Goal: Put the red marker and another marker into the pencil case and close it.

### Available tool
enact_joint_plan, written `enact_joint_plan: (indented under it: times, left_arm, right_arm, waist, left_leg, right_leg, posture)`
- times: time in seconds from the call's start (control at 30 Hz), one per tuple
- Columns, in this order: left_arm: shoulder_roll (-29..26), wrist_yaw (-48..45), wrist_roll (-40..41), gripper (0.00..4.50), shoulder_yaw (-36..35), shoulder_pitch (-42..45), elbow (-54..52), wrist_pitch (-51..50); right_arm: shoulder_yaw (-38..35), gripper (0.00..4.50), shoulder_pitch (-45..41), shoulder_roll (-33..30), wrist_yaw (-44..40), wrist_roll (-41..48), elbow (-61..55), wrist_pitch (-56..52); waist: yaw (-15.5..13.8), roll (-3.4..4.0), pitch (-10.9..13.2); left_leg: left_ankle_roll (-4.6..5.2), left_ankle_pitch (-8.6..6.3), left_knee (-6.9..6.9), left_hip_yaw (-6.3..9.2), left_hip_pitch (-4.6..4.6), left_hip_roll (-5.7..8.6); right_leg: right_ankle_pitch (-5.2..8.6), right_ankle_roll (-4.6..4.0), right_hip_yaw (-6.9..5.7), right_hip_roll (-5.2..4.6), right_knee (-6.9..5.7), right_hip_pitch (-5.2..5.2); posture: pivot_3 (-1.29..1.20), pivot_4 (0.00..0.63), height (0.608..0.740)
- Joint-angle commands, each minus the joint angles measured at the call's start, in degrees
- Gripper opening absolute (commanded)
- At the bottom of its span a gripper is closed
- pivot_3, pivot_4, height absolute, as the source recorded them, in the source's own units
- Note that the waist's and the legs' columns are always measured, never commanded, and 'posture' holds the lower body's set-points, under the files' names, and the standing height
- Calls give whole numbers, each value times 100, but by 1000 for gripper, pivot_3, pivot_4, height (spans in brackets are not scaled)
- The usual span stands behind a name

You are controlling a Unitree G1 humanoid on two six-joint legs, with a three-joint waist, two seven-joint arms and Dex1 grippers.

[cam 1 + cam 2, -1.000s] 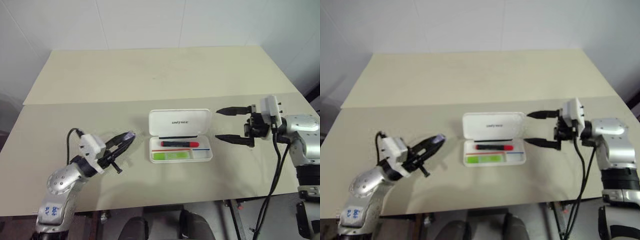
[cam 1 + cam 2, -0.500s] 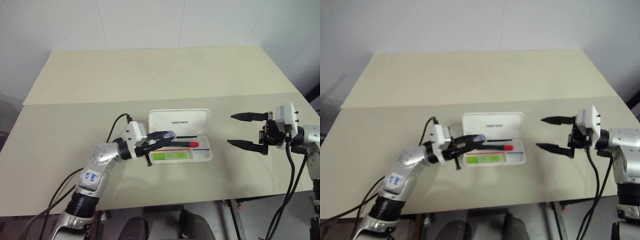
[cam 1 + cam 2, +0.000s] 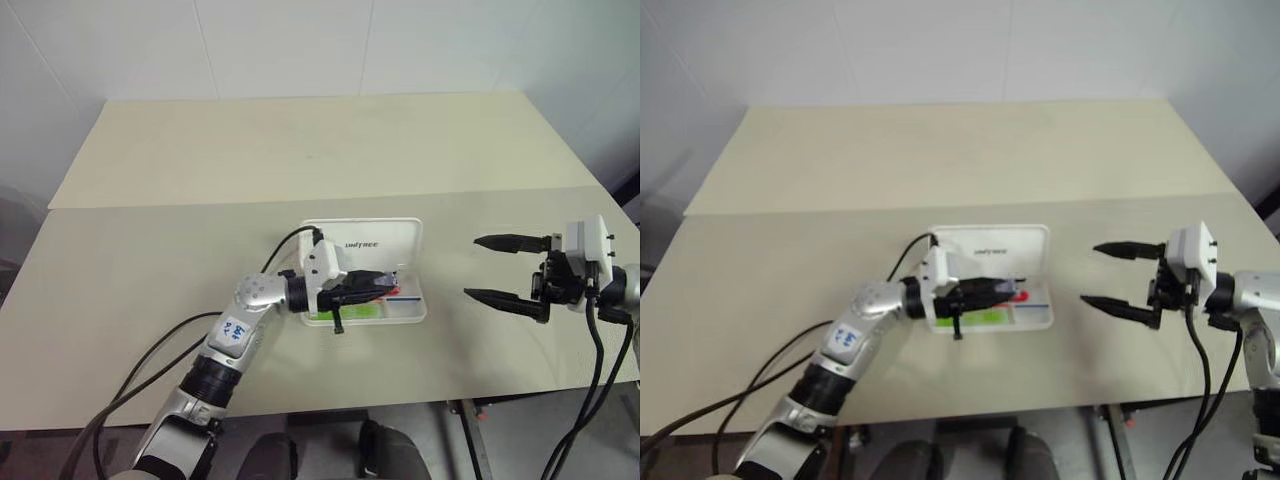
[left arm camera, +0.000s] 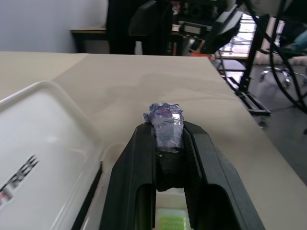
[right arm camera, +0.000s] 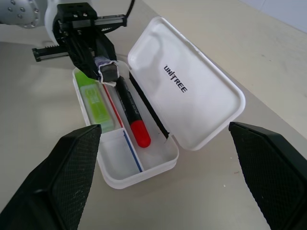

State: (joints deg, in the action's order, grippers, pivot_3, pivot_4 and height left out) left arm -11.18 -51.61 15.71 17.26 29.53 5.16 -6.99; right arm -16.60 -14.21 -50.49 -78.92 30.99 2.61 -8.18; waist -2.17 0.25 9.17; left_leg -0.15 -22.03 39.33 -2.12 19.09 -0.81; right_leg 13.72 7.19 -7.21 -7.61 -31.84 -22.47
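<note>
Both markers already lie in the tray of the pencil case (image 3: 410, 300), which sits open at the centre of the head views on the pale surface (image 3: 150, 270): the red marker (image 5: 130, 112) rests along the back of the tray beside the hinge, and the light-green marker (image 5: 98, 106) lies in the front compartment. But, judging by how things lie, the filling is not done and the step in hand is bringing a small wrapped item to the tray. The left gripper (image 3: 372, 285) hangs over the tray just left of the frame's centre, its jaws closed on a small dark item in bluish wrapping. The right gripper (image 3: 500, 270) waits well apart, at the right of the frame, jaws spread wide and empty. The next move probably calls for setting the held item down in the tray's empty right front compartment and letting go; only then comes getting behind or under the raised lid (image 5: 184, 86) and swinging it forward over the tray, pressing until it latches, while keeping the case from sliding. The right wrist view gives what the head views hide behind the left arm: the whole open tray, its red and blue lines, both markers lying flat. The left wrist view, looking along its own jaws, adds a sliver of green below them and the lid at the frame's lower left.
</note>
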Motion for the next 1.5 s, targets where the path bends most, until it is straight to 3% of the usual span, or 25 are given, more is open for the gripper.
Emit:
enact_joint_plan:
  times: [0.03, 1.0, 1.4, 1.5]
  left_arm:
    - [164, -179, -127, 398, 161, 268, 249, 145]
    - [1109, -682, -952, 398, 412, 1304, 2675, 883]
    - [1111, -936, -808, 4462, 285, 1308, 2489, 829]
    - [1055, -1022, -753, 4462, 242, 1244, 2301, 771]
  right_arm:
    - [-313, 4500, 128, -125, 108, 167, -308, -69]
    - [-469, 4500, 701, -60, 649, 385, -1090, -213]
    - [-339, 4500, 638, 9, 747, 396, -1102, -155]
    - [-281, 4500, 590, 50, 749, 379, -1065, -131]
  waist:
    - [-28, 0, 0]
    - [-93, -3, 1]
    - [-87, -3, 1]
    - [-86, -2, 1]
  left_leg:
    - [0, 0, 0, 0, 0, 0]
    - [3, 1, 4, 0, 5, 2]
    - [4, 1, 5, 0, 5, 1]
    - [4, 1, 5, 0, 5, 1]
  right_leg:
    - [0, 0, 0, 0, 0, 0]
    - [-1, 1, -4, 0, 3, -1]
    - [-1, 1, -4, -1, 3, -1]
    - [-1, 1, -4, 0, 3, -1]
  posture:
    - [0, 150, 740]
    - [0, 150, 740]
    - [0, 150, 740]
    - [0, 150, 740]
